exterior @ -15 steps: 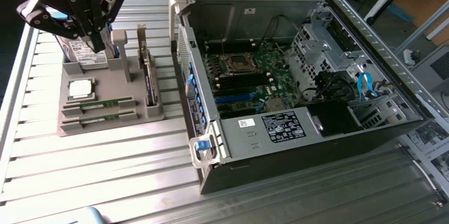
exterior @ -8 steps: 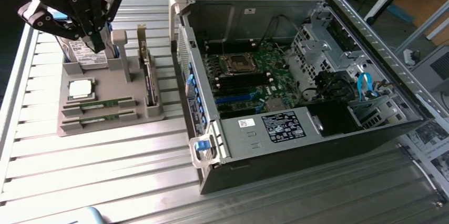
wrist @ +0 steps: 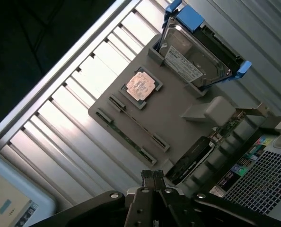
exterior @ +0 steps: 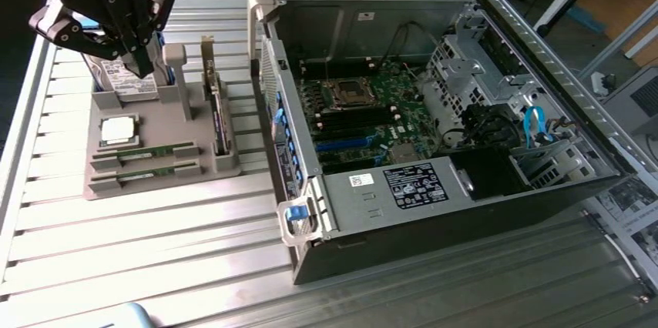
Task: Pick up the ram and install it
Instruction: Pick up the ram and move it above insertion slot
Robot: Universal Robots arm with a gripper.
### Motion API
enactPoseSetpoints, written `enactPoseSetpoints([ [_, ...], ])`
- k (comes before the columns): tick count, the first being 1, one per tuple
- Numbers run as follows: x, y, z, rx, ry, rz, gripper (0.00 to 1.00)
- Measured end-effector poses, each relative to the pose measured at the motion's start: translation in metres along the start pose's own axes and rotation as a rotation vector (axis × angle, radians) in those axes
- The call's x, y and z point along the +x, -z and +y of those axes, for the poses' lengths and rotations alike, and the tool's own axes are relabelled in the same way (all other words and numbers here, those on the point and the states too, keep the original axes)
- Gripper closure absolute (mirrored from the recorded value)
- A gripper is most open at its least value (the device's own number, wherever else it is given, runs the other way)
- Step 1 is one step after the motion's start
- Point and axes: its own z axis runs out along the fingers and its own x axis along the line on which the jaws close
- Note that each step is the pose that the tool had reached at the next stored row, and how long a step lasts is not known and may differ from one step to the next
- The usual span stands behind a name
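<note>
Barely beginning, judging by the layout, with nothing lifted and nothing seated. Showing the gripper [wrist: 152,176] with its fingertips pressed together, pinching nothing and touching nothing, hanging in the air above the grey holder [exterior: 169,135]. Finding, below the tool on that holder, the ram [exterior: 144,152] lying in its slot, with a second stick [exterior: 144,176] lying parallel just beside it, on the side away from the CPU chip [exterior: 119,129], both sitting well apart from the fingertips. Passing, also beneath the tool, the hard drive [exterior: 123,85] standing in its blue-handled cradle, and the expansion card [exterior: 218,124] standing on edge along the holder's side nearer the computer. Reaching, farthest from the tool, the open computer case [exterior: 350,205] lying on its side with the motherboard [exterior: 396,82] exposed — waiting for the ram, as far as can be judged. Leaving the whole job undone — grasping, carrying, seating.
</note>
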Motion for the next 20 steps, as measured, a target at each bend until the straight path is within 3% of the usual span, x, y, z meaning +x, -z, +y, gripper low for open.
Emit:
enactPoseSetpoints([
  [20,0.0000,-0.0001,0.0000,-0.0016,0.206,0.0102,0.89],
])
